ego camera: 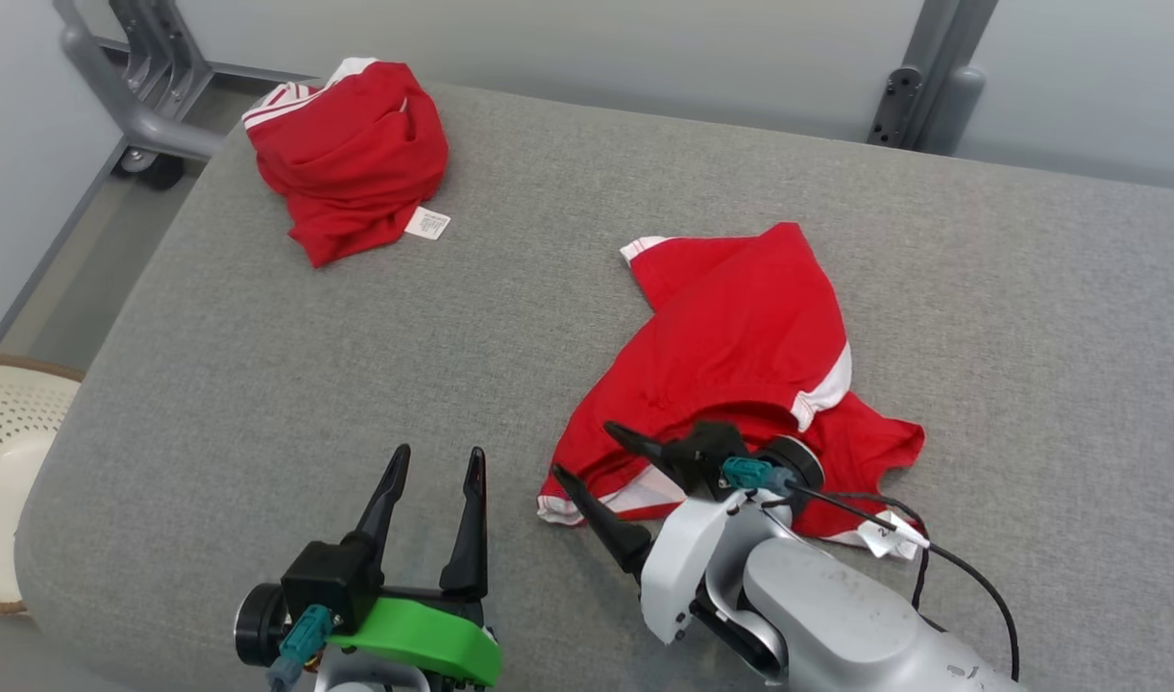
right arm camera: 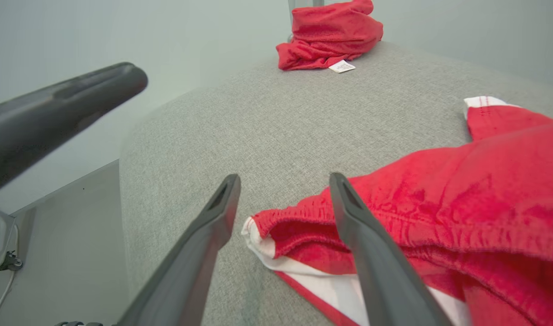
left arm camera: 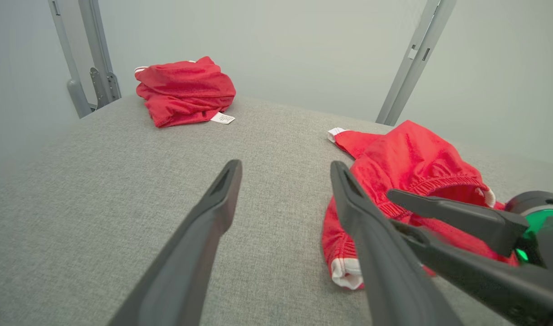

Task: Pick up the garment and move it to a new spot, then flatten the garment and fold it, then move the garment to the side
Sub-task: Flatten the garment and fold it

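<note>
a: grey woven padding covers the whole table [ego camera: 356, 384], with a pale wall behind and a grey metal frame [ego camera: 135, 106] at the far left corner. where is the garment?

b: the crumpled red garment with white trim [ego camera: 741, 336] lies on the right half of the table, close to the robot. it is bunched, with one white-edged corner poking toward the far side and an elastic hem rucked up along the near edge.

a: and the robot's grippers?

b: the right gripper [ego camera: 585, 450] hovers at the near left edge of that cloth, its two dark fingers spread wide and pinching nothing. in the right wrist view one finger crosses the red hem and the other sits over bare padding. whether a tip touches the cloth cannot be told. the left gripper [ego camera: 438, 452] stands just to its left over bare table, also spread wide and empty.

a: what is the other red thing?

b: a second red bundle [ego camera: 352, 154] with a white label [ego camera: 428, 223] beside it sits at the far left corner, well apart from both arms.

a: so how far along is the task?

b: early, by the look of it. the garment rests on the table unheld. it is neither flat nor folded, so spreading, folding and the move aside all seem left to do.
</note>
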